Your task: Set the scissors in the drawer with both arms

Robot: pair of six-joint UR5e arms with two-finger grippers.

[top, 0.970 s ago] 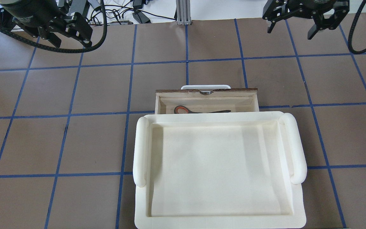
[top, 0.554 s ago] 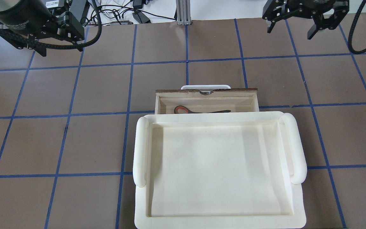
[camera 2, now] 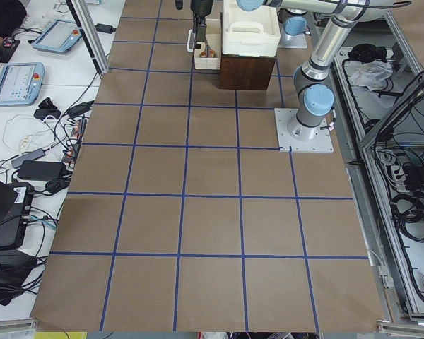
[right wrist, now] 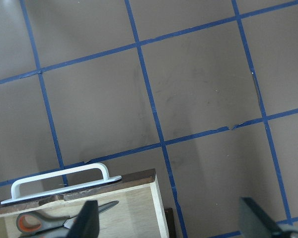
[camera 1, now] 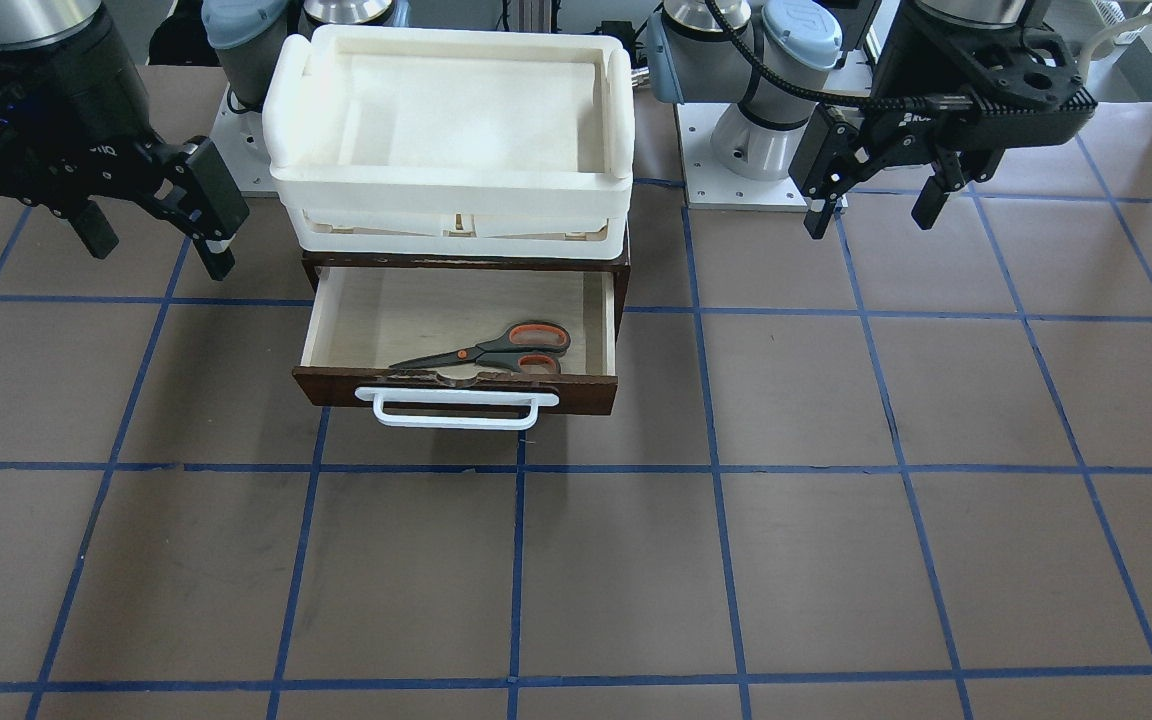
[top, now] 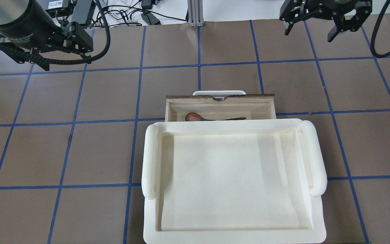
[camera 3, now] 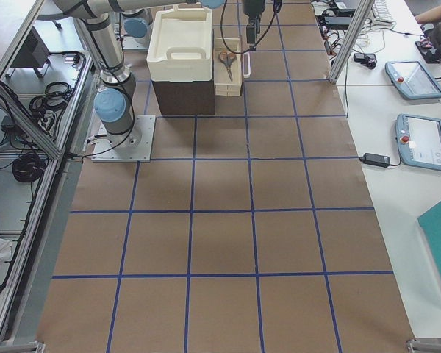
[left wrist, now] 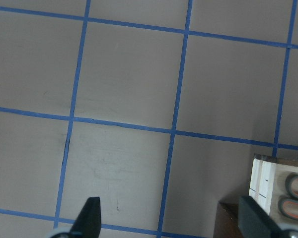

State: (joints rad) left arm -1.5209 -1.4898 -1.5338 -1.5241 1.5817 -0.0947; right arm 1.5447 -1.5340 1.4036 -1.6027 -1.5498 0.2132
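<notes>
The scissors [camera 1: 496, 352] lie flat inside the open drawer [camera 1: 406, 320], handles toward the robot's left, blades toward its right. They also show in the overhead view [top: 212, 118]. The drawer's white bar handle [camera 1: 456, 410] faces away from the robot. My left gripper [camera 1: 871, 222] hangs open and empty above the table, off to the drawer's left side [top: 64, 51]. My right gripper [camera 1: 161, 255] hangs open and empty off to the drawer's right side [top: 309, 34]. Both wrist views show spread fingers holding nothing, with the scissors at the lower edge [left wrist: 295, 196] [right wrist: 64, 220].
A cream-white plastic tray [top: 235, 123] sits on top of the dark brown cabinet [camera 3: 180, 95] above the drawer. The brown table mat carries a blue tape grid [camera 1: 716, 470]. Cables lie at the far table edge [top: 124, 15].
My left gripper has turned and shifted slightly at the far left of the table. My right gripper, the drawer and the scissors have not moved.
</notes>
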